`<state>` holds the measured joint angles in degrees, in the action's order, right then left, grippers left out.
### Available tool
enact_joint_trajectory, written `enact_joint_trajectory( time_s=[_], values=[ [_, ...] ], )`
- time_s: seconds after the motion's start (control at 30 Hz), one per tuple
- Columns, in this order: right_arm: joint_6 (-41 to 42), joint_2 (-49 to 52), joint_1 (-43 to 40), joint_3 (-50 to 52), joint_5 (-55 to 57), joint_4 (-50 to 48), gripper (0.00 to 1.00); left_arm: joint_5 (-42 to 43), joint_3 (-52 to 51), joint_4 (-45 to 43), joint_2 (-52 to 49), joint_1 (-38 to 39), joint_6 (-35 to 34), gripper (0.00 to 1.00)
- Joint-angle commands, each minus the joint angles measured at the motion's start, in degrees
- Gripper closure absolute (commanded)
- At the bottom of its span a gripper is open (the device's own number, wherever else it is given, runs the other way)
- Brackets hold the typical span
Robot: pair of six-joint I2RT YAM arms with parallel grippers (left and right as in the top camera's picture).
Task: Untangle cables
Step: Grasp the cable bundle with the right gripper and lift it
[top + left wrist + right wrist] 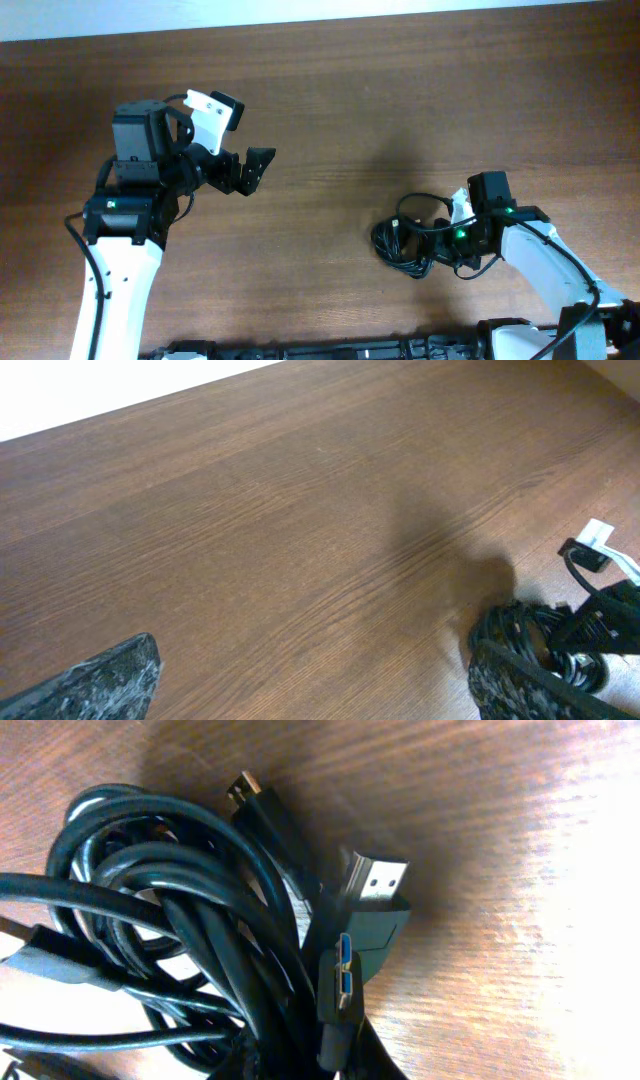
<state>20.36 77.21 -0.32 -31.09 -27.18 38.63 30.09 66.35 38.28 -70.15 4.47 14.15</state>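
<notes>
The cables (pixel 402 246) lie as a bunch of black loops on the wooden table, right of centre. My right gripper (pixel 445 238) is down on the bunch's right side. In the right wrist view the cables (pixel 200 900) fill the left and middle of the frame, and several strands run down into the right gripper (pixel 300 1065), whose jaws are shut on them. A flat metal plug (pixel 376 878), a blue-tipped plug (pixel 341 976) and a small plug (pixel 246 790) stick out of the bunch. My left gripper (pixel 248 172) hangs open and empty far to the left; its view shows the left gripper (pixel 310 690) over bare wood and the cables (pixel 530 635) at the right.
A black rail (pixel 350 350) runs along the table's front edge. The right arm's white link (pixel 545 262) slants in from the lower right. The table's far edge (pixel 120 405) meets a white surface in the left wrist view.
</notes>
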Motion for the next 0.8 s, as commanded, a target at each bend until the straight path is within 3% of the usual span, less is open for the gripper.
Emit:
enact_joint_trajectory(
  time_s=[0.0, 0.2, 0.33, 0.57, 0.7, 0.77],
  values=[
    [0.11, 0.09, 0.31, 0.11, -5.70, -2.58, 0.96, 3.23, 1.20, -0.09, -0.13, -0.09, 0.48, 0.01],
    [0.09, 0.09, 0.31, 0.11, -22.88, -13.70, 0.96, 6.34, 1.20, -0.15, -0.13, -0.09, 0.48, 0.01],
    [0.24, 0.09, 0.31, 0.11, -39.12, -29.29, 0.96, 11.34, 1.20, -1.46, -0.13, -0.09, 0.46, 0.01],
    [21.66, 0.09, 0.33, 0.11, -46.82, -63.41, 0.96, 12.13, 1.20, -2.89, -0.13, -0.09, -3.39, 0.01],
    [34.14, 0.09, 0.37, 0.11, -44.15, -81.29, 0.96, 19.87, 1.20, -4.63, -0.13, -0.07, -3.43, 0.01],
    [37.64, 0.09, 0.37, -0.33, -43.71, -85.22, 0.96, 23.82, 1.20, -7.15, -0.13, -0.04, -5.60, 0.01]
  ],
)
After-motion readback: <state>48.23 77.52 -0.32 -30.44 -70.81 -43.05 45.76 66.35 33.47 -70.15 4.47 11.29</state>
